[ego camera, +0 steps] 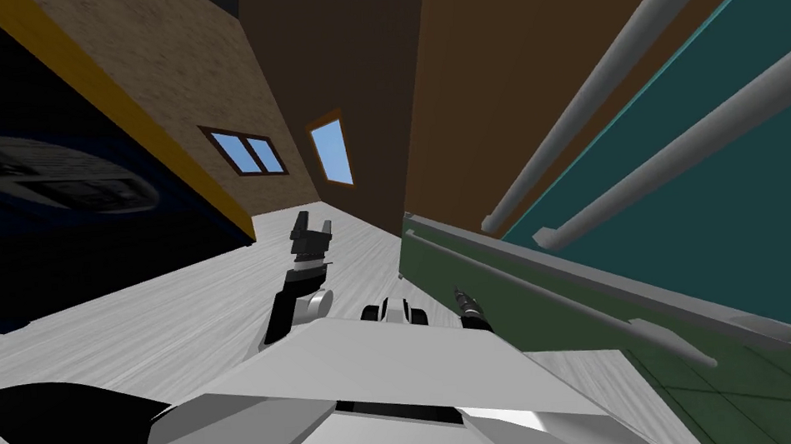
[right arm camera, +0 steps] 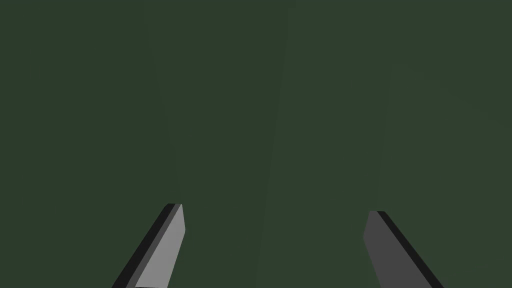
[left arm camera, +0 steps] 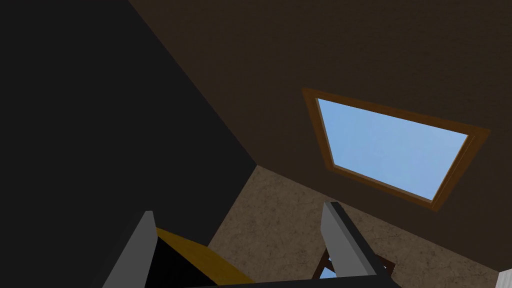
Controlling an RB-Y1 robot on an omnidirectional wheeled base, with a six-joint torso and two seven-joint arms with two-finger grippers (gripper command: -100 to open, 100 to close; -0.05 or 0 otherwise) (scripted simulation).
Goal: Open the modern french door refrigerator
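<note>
The refrigerator fills the right of the head view. Its teal upper doors (ego camera: 718, 201) carry two long grey bar handles (ego camera: 597, 90), side by side. Below them is a dark green lower front (ego camera: 515, 314) with its own grey bar handle (ego camera: 556, 296). My right gripper (ego camera: 462, 297) is close against this green front, and in the right wrist view my right gripper (right arm camera: 275, 210) stands open before the flat dark green surface (right arm camera: 260, 100), nothing between its fingers. My left gripper (ego camera: 312, 227) is raised out ahead over the floor, away from the refrigerator; my left gripper (left arm camera: 240, 210) is open and empty.
A pale plank floor (ego camera: 139, 318) stretches ahead and to the left. A dark brown wall (ego camera: 355, 92) with a window (ego camera: 332, 151) stands beyond the refrigerator's side. A tan wall and a black object with a yellow edge (ego camera: 174, 158) lie to the left.
</note>
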